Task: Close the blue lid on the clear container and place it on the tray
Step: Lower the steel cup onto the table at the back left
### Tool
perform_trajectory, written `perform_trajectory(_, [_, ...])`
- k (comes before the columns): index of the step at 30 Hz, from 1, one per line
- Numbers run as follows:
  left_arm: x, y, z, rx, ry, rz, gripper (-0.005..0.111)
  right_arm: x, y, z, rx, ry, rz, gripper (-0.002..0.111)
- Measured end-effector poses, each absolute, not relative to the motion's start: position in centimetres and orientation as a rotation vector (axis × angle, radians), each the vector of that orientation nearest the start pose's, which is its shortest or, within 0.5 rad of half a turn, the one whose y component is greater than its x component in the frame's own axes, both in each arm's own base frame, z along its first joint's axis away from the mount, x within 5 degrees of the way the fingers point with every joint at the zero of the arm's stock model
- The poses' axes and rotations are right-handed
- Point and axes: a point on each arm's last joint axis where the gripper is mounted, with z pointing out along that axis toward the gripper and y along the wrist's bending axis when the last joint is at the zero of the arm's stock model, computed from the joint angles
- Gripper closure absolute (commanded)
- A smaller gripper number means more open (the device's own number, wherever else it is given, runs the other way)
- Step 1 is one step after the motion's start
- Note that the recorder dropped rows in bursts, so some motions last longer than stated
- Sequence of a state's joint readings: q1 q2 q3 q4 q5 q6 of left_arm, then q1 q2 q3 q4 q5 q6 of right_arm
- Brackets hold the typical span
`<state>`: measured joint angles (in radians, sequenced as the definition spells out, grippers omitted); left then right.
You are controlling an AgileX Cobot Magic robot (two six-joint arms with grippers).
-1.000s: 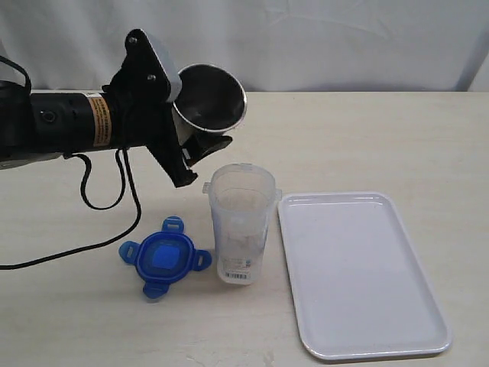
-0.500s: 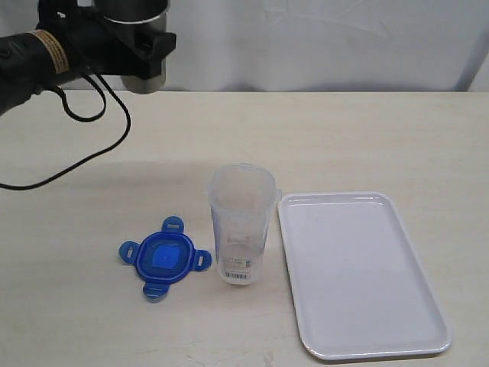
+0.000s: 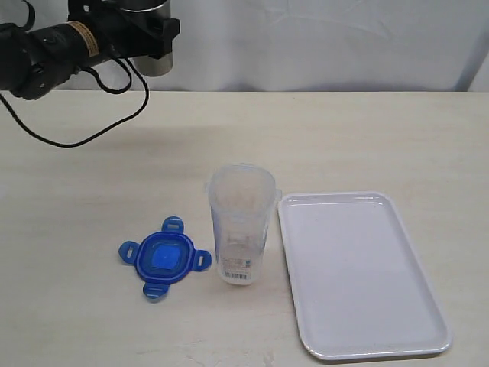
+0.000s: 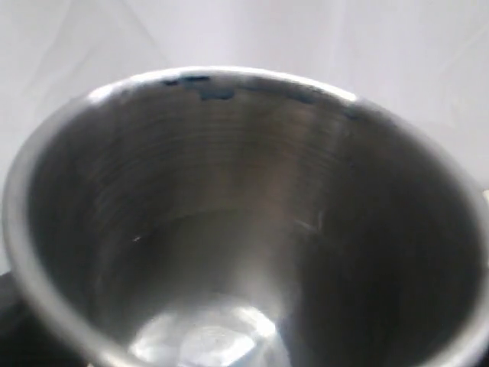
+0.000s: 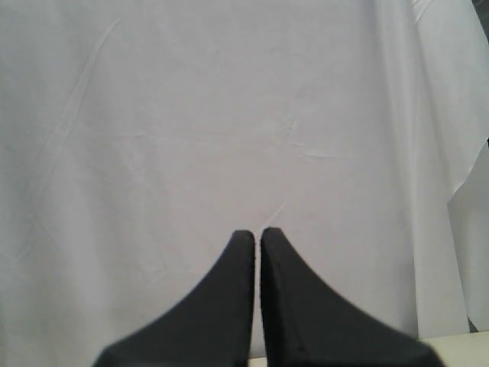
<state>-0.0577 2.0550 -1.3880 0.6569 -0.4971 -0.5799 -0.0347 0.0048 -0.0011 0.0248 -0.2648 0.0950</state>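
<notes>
Left tool [image 3: 145, 32] clamps the steel cup [image 4: 229, 229] far left, right tool [image 5: 257, 252] pinched empty; pressing the blue lid [image 3: 164, 258] askew could topple the clear container [image 3: 242, 225]

You see the blue lid [image 3: 165, 258] in bright blue, with a lighter blue square in its middle. The clear container [image 3: 242, 225] is translucent and carries a white label with a dark barcode. The tray [image 3: 359, 275] is plain white, the table [image 3: 344, 130] pale beige, the steel cup [image 4: 229, 229] shiny grey, and the right gripper [image 5: 257, 234] black.
</notes>
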Motion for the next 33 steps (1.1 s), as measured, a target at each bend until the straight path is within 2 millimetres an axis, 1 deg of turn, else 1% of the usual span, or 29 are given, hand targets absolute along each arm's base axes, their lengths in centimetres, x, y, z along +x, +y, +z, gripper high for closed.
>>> perform_trajectory(3, [48.4,-5.1,21.3,0.27,1.737,-0.269,0.107,5.1,-0.2,23.7,0.1,1.221,0.069,0.104])
perform_trajectory(4, [49.2,-4.4,20.4,0.251,1.748,-0.261,0.107,5.1,-0.2,23.7,0.104,1.22,0.075,0.104])
perform_trajectory(5, [49.5,-3.9,19.9,0.236,1.755,-0.257,0.107,5.1,-0.2,23.7,0.108,1.22,0.081,0.104])
perform_trajectory(6, [50.1,-2.9,18.9,0.2,1.774,-0.25,0.107,5.1,-0.2,23.7,0.118,1.219,0.096,0.104])
perform_trajectory(7, [50.4,-2.3,18.3,0.184,1.785,-0.244,0.107,5.1,-0.2,23.7,0.122,1.219,0.102,0.104])
perform_trajectory(8, [50.8,-1.2,17.1,0.161,1.806,-0.231,0.107,5.1,-0.2,23.7,0.128,1.218,0.11,0.104])
perform_trajectory(9, [51.0,-0.7,16.4,0.147,1.821,-0.224,0.107,5.1,-0.2,23.7,0.129,1.218,0.112,0.104])
perform_trajectory(10, [51.3,0.2,15.1,0.132,1.842,-0.211,0.107,5.1,-0.2,23.7,0.13,1.218,0.113,0.104])
perform_trajectory(11, [51.4,0.5,14.6,0.135,1.847,-0.2,0.107,5.1,-0.2,23.7,0.13,1.218,0.113,0.104])
perform_trajectory(13, [52.0,1.4,12.6,0.152,1.869,-0.166,0.107,5.1,-0.2,23.7,0.13,1.218,0.113,0.104])
perform_trajectory(17, [52.7,2.4,10.7,0.144,1.883,-0.149,0.107,5.1,-0.2,23.7,0.13,1.218,0.113,0.104])
perform_trajectory(24, [52.8,2.5,9.2,0.124,1.907,-0.154,0.107,5.1,-0.2,23.7,0.13,1.218,0.113,0.104])
perform_trajectory(28, [52.8,2.6,9.0,0.091,1.911,-0.17,0.107,5.1,-0.2,23.7,0.13,1.218,0.113,0.104])
perform_trajectory(33, [52.8,2.7,9.0,-0.06,1.923,-0.267,0.107,5.1,-0.2,23.7,0.13,1.218,0.113,0.104])
